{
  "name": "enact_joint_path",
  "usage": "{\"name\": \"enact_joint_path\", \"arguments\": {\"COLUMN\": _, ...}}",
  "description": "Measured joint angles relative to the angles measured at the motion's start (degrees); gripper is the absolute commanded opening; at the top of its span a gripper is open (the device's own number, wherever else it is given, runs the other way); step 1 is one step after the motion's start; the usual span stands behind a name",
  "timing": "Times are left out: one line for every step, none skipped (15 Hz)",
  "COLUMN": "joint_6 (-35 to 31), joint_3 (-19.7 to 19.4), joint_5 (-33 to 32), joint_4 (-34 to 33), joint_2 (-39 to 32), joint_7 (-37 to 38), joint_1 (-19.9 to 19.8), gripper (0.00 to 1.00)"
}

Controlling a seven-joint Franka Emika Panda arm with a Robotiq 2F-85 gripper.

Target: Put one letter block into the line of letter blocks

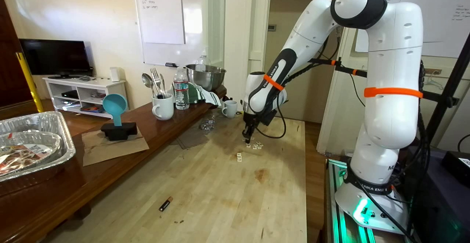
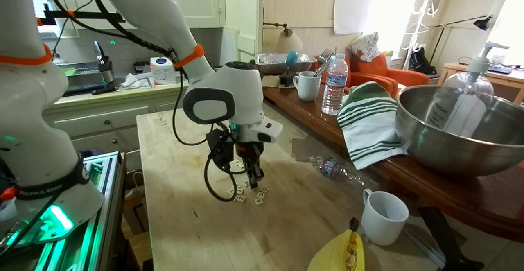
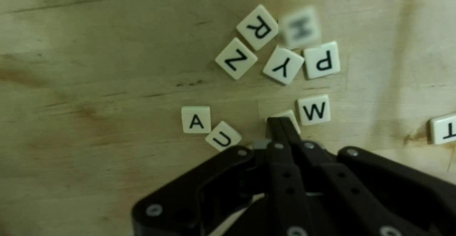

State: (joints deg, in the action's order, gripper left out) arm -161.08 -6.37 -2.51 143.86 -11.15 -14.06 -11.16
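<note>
While grain is running lengthwise down the pale wooden tabletop [image 1: 224, 202], a brownish stain is breaking up its finish, and loose letter blocks [image 1: 257, 145], flat cream squares with smooth faces and black capitals, are lying scattered towards its far edge in an exterior view. Up close, the R block [image 3: 257, 27] and Z block [image 3: 236, 58] are sitting skewed, while another block [image 3: 301, 27] is showing only as a blur.

And now the line of letter blocks [image 1: 239, 157]: it's sitting in from that far edge, between the dark, polished ledge [image 1: 158, 127] and the long edge beside the arm's base [image 1: 371, 206]. Its long axis is running roughly parallel with that long edge, one end pointing towards the far edge; its letters are looking too small to read.

Over to the claw [image 3: 279, 120]: black and jointed, it's hanging low over the loose blocks, its fingers pressing flat together, fully closed. Those tips are hiding most of a block [image 3: 287, 114] just beside the W block [image 3: 314, 109]; whether they're touching it, I cannot tell.

Along the ledge side, a yellow banana-shaped pouch [image 2: 327, 258] is bulging near a glossy white mug [image 2: 382, 220], and a clear plastic bottle [image 2: 333, 168] is lying on its side.
</note>
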Motion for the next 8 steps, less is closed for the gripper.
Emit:
{"name": "enact_joint_path", "arguments": {"joint_6": -0.9, "joint_3": -0.1, "joint_5": -1.7, "joint_4": 0.0, "joint_2": -0.2, "joint_7": -0.3, "joint_1": 0.1, "gripper": 0.00}}
{"name": "enact_joint_path", "arguments": {"joint_6": -1.9, "joint_3": -0.1, "joint_5": -3.2, "joint_4": 0.0, "joint_2": -0.4, "joint_7": -0.7, "joint_1": 0.2, "gripper": 0.00}}
{"name": "enact_joint_path", "arguments": {"joint_6": -2.6, "joint_3": -0.1, "joint_5": -4.5, "joint_4": 0.0, "joint_2": -0.6, "joint_7": -1.0, "joint_1": 0.3, "gripper": 0.00}}
{"name": "enact_joint_path", "arguments": {"joint_6": -3.2, "joint_3": -0.2, "joint_5": -5.9, "joint_4": 0.0, "joint_2": -0.7, "joint_7": -1.2, "joint_1": 0.5, "gripper": 0.00}}
{"name": "enact_joint_path", "arguments": {"joint_6": -3.7, "joint_3": -0.2, "joint_5": -7.1, "joint_4": 0.0, "joint_2": -0.8, "joint_7": -1.5, "joint_1": 0.8, "gripper": 0.00}}
{"name": "enact_joint_path", "arguments": {"joint_6": -3.9, "joint_3": -0.3, "joint_5": -8.3, "joint_4": 0.0, "joint_2": -0.8, "joint_7": -1.9, "joint_1": 1.0, "gripper": 0.00}}
{"name": "enact_joint_path", "arguments": {"joint_6": -3.9, "joint_3": -0.3, "joint_5": -9.3, "joint_4": 0.0, "joint_2": -0.9, "joint_7": -2.4, "joint_1": 1.2, "gripper": 0.00}}
{"name": "enact_joint_path", "arguments": {"joint_6": -3.9, "joint_3": -0.3, "joint_5": -10.1, "joint_4": 0.0, "joint_2": -0.9, "joint_7": -3.2, "joint_1": 1.4, "gripper": 0.00}}
